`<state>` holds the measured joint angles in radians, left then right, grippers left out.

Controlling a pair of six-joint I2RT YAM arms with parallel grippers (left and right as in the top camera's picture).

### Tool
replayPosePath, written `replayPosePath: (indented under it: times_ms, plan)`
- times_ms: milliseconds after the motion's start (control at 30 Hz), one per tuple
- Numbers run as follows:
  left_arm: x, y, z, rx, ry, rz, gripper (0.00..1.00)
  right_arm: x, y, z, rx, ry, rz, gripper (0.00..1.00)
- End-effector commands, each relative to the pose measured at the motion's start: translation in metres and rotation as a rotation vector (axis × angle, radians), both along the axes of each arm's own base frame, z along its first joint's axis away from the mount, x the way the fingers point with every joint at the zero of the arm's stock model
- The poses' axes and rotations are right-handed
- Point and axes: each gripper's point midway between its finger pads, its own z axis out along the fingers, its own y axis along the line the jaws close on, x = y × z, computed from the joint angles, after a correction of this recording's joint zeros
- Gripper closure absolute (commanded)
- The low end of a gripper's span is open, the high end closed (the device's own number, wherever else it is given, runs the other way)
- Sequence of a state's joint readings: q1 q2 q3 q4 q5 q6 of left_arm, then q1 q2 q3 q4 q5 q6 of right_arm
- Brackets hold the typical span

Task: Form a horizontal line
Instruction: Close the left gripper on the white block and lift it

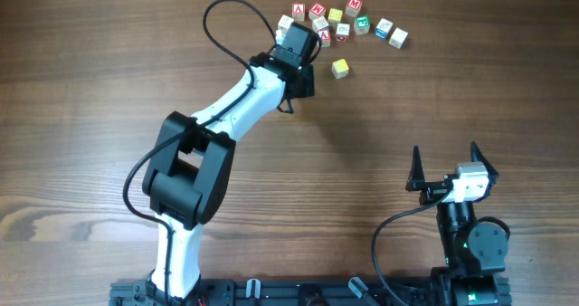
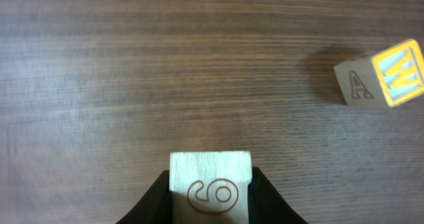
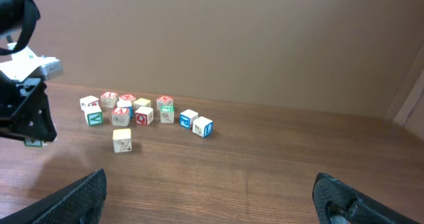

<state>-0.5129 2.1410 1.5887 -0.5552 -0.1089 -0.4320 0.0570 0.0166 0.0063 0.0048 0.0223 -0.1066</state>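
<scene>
My left gripper is shut on a pale wooden cube with a red looped mark on the face toward the camera. It holds the cube just left of a lone yellow cube, which also shows in the left wrist view with a framed W. In the right wrist view the left gripper is at the far left and the yellow cube stands apart from it. No straight row of touching cubes shows. My right gripper is open and empty, far from the cubes.
A loose cluster of several red-, green- and blue-lettered cubes lies at the back, also seen in the right wrist view. The left arm stretches diagonally across the wooden table.
</scene>
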Motion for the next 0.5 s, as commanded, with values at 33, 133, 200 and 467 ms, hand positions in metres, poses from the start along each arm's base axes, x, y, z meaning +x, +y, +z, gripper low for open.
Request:
replayPosePath:
  times_ms: [33,133,200,467]
  plan:
    - [-0.009,0.003,-0.003,-0.017,0.001,0.171,0.85,0.000,0.002,0.001,0.004,-0.004,0.011,0.00]
    - [-0.022,0.008,-0.020,0.027,0.016,0.165,0.84,0.000,0.002,0.001,0.004,-0.004,0.011,0.00]
    - [-0.030,0.011,-0.029,0.046,0.038,0.154,0.85,0.000,0.002,0.001,0.004,-0.004,0.011,0.00]
    - [-0.062,0.001,-0.045,0.094,0.119,0.051,0.82,0.000,0.002,0.001,0.004,-0.004,0.011,0.00]
